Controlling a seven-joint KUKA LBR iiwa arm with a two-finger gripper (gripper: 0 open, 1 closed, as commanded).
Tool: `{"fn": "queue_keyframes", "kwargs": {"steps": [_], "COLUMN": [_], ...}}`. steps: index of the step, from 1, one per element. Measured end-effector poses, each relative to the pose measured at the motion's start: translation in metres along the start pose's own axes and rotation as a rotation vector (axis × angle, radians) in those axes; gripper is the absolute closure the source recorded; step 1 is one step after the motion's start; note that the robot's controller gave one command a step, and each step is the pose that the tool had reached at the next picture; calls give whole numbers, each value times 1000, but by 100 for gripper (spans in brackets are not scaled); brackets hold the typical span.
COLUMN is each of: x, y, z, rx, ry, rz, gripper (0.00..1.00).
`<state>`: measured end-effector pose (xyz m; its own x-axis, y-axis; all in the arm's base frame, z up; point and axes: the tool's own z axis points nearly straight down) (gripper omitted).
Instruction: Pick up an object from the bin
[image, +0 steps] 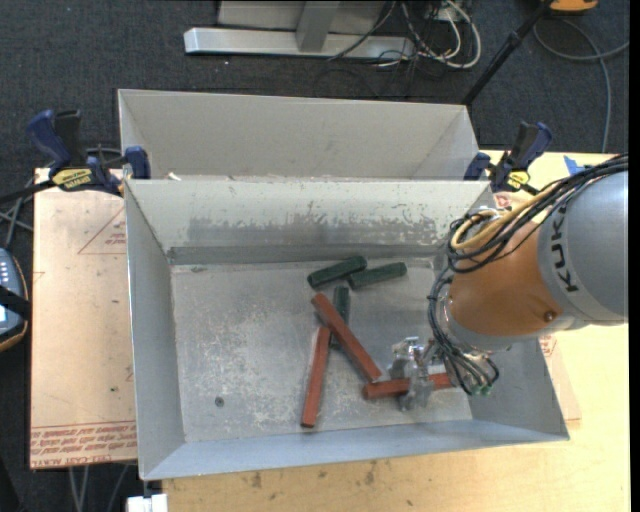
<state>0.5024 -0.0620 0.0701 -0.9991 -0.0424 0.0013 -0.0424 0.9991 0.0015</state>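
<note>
Fingers (408, 352): closed on the short red bar, one on each side.
Gripper (413, 378): low in the bin (150, 300), at 4 o'clock.
Short red bar (383, 391): lying flat, poking out toward 9 o'clock.
Long red sticks (345, 335): two, crossed, just beside it at 10 o'clock.
Green bits (337, 272): three, near the back wall.
</note>
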Motion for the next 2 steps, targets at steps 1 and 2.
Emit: {"fn": "queue_keyframes", "kwargs": {"steps": [1,2], "x": [0,-2], "y": [0,-10], "z": [0,-147], "rx": [0,1], "ry": [0,-5], "rz": [0,14], "gripper": [100,100]}}
